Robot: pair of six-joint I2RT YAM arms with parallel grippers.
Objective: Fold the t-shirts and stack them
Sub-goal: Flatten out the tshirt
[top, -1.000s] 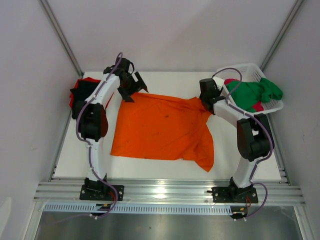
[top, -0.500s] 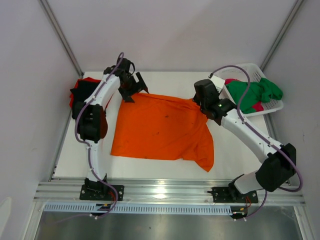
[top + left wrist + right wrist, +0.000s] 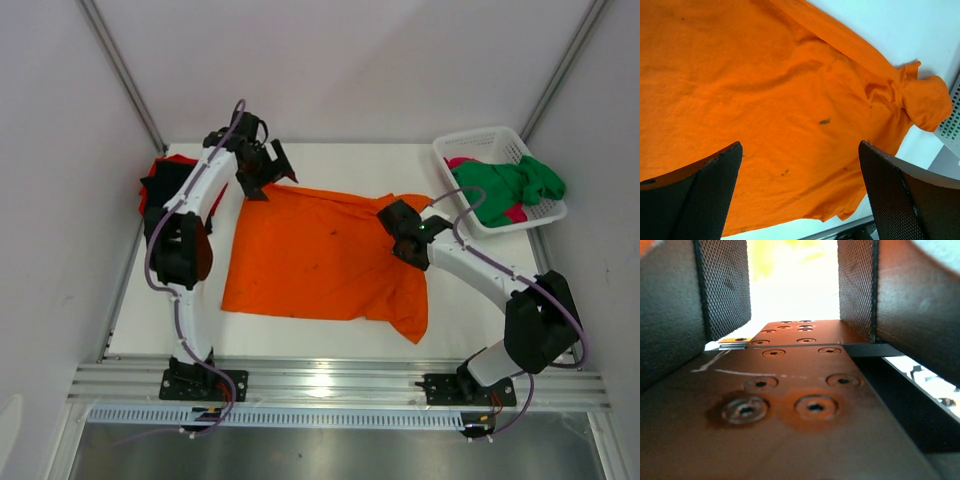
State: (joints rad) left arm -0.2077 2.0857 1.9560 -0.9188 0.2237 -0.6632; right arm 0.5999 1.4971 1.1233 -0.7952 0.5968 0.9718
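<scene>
The orange t-shirt [image 3: 320, 260] is spread wide on the white counter [image 3: 445, 325]. Its near right corner reaches closest to the arm bases.

A little farther, the right jaws are held low over the right shoulder part of this shirt, just inside its right edge. In the right wrist view their two pads [image 3: 722, 285] are seen standing partly apart, with a bright gap between them. Nothing is seen gripped there, and whether the tips touch the cloth cannot be told.

Farther again, the left jaws are placed at the far left corner of the shirt, well above its edge. They are opened wide and nothing is held by them. In the left wrist view the two black fingers [image 3: 705, 190] are seen far apart, with the orange cloth lying below and between them.

At the far left of the counter, beside the left arm, the red t-shirt [image 3: 180, 160] and the black t-shirt [image 3: 155, 190] are lying together. At the far right a white basket [image 3: 470, 140] is standing. The green t-shirt [image 3: 510, 185] and the magenta-pink t-shirt [image 3: 515, 213] are lying in it, well apart from both jaws.
</scene>
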